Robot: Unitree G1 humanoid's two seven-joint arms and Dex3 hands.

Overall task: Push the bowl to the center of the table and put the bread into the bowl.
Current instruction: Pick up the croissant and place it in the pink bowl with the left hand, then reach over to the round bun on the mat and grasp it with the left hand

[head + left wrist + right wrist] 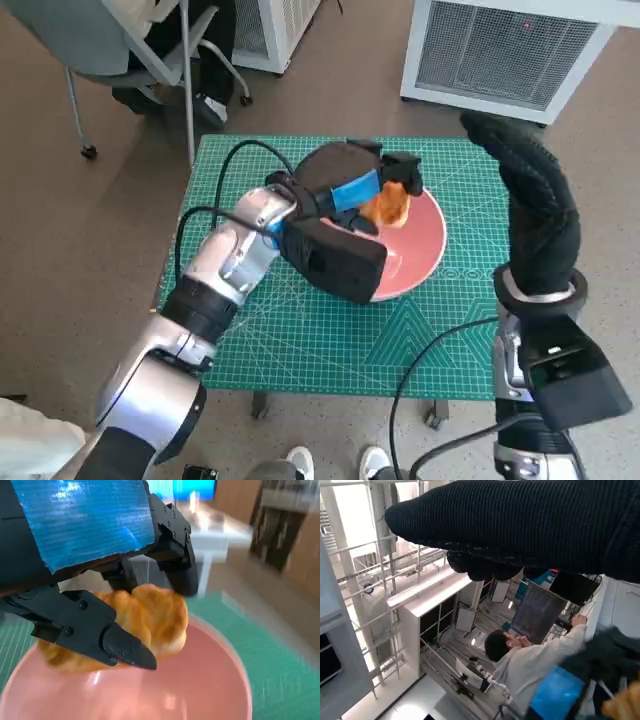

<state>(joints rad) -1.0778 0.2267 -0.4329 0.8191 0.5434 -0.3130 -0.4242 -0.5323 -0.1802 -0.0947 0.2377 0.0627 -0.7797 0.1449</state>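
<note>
Nearest the camera, the right hand is raised beside the desk, well apart from the bowl, holding nothing; its gloved fingers look extended, only slightly bent (the glove hides much of them, so this is a judgement). Farther in, the left hand reaches over the bowl with the bread pinched between its black fingers: one lies across the front of the bread, others press from behind. The left wrist view shows the bread hanging just above the pink inside of the bowl, with the rim curving beneath and beyond the fingers; whether its underside already touches the bowl cannot be told. The bowl stands on the green desk, under the fingers and somewhat toward the far right of the middle, so the push looks done or nearly so, though not dead centre. What seems left is small: lower the bread the last bit, part the fingers so it drops in, and draw the hand clear without dragging the rim. Beyond the desk are a chair and a white cabinet; the right wrist view shows a person seated.
</note>
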